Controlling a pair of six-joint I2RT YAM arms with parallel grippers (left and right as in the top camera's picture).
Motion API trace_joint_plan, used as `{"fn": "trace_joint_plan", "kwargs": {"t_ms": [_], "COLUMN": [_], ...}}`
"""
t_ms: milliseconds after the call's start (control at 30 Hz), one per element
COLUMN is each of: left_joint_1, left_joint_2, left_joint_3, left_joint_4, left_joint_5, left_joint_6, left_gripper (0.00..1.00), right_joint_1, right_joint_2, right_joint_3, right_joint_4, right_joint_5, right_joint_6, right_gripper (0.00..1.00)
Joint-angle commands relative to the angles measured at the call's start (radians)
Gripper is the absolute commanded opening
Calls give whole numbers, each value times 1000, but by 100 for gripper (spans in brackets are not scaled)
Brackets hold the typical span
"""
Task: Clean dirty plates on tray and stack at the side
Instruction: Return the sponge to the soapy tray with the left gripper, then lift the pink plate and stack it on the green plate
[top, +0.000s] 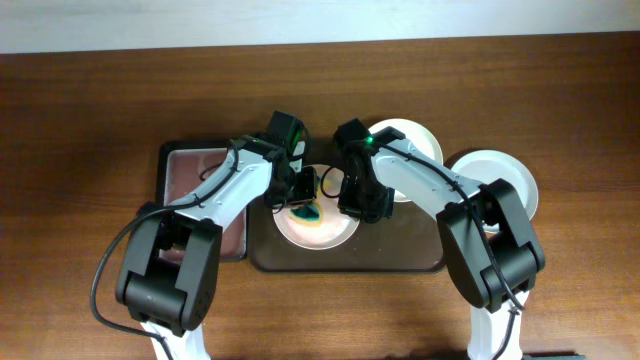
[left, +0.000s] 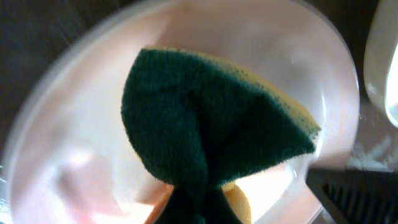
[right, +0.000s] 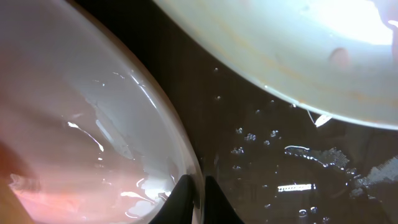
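Closest in, our left gripper (top: 300, 192) is clenched on the pinched end of the sponge (left: 211, 118), green scrubby face turned up over the front plate (left: 68, 124). The sponge is soft and squashy, so we'd expect it to drag a bit on the wet surface rather than glide.

Just across from it, our right gripper (right: 198, 194) is nipped tight on that same plate's rim, apparently pinning it to the tray (top: 345, 267). We reckon the rim is the spot to grab, since on a plate this shallow it's the only part thin jaws can get around. It looks glossy and wet, so probably slippery. It's also stiff and likely breakable, so a firm pinch and no twisting. It seems light enough to lift by one edge, but it would tip.

Just beyond the right gripper, past a strip of tray floor with droplets on it, sits the back plate (right: 298, 50), also on the tray. Farther out to that gripper's right, off the tray on the worktop (top: 100, 100), is the side plate (top: 505, 165). Over on the left gripper's outer side is the small dark-rimmed reddish tray (top: 195, 160).
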Motion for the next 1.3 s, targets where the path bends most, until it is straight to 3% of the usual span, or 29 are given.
{"fn": "trace_joint_plan", "kwargs": {"t_ms": [0, 167, 267, 400, 600, 633, 700, 733, 800, 900, 1100, 1267], "left_joint_1": [4, 5, 5, 5, 32, 61, 122, 160, 223, 301, 422, 441], "left_joint_2": [-29, 16, 14, -32, -257, -278, -279, -278, -276, -275, -247, -129], "left_joint_3": [-7, -7, -5, 2, 9, 9, 7, -3, -8, -8, -8, -8], "left_joint_4": [39, 63, -37, -150, -164, -183, -207, -206, -205, -205, -196, -166], "left_joint_5": [-176, -212, -323, -314, -367, -388, -394, -393, -354, -301, -161, -147], "left_joint_6": [-51, -58, -118, -130, -60, -60, -55, -21, 94, 214, 356, 365], "left_gripper": [0, 0, 0, 0, 0, 0, 0, 0, 0, 0, 0, 0], "right_joint_1": [5, 5, 5, 5, 3, 3, 4, 3, 3, -3, -5, 1], "right_joint_2": [8, 8, 8, 8, 8, 8, 8, 8, 8, -5, -220, -367], "right_joint_3": [-16, -16, -16, -16, -16, -17, -16, -17, -16, -14, -14, -14], "right_joint_4": [-7, -8, -8, -8, 5, 12, 24, 43, 94, 95, 47, -25], "right_joint_5": [34, 34, 34, 34, 35, 34, 31, 5, -85, -87, 158, 415], "right_joint_6": [1, 1, 1, 1, 1, 1, -20, -72, -210, -257, -313, -323], "right_gripper": [8, 7, 7, 8, 24, 24, 7, 4, 4, 4, 4, 4]}}
